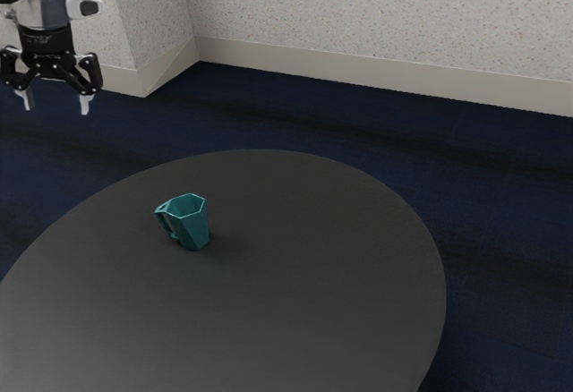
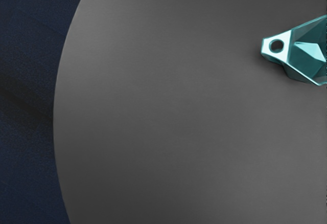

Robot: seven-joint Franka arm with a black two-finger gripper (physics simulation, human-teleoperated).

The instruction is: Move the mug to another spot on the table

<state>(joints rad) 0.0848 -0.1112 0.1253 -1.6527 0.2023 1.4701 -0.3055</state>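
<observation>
A teal faceted mug (image 1: 185,220) stands upright on the round dark table (image 1: 295,302), left of the table's middle in the exterior view, its handle turned toward that view's left. My gripper (image 1: 54,102) hangs high above the table's far left edge, well apart from the mug, with its fingers spread open and nothing between them. In the wrist view the mug (image 2: 301,52) lies off to one side, handle with its round hole pointing toward the table's curved edge.
Dark blue carpet (image 1: 430,141) surrounds the table, and a white wall with a pale baseboard (image 1: 376,65) runs behind. The table's curved edge (image 2: 59,111) meets the carpet in the wrist view.
</observation>
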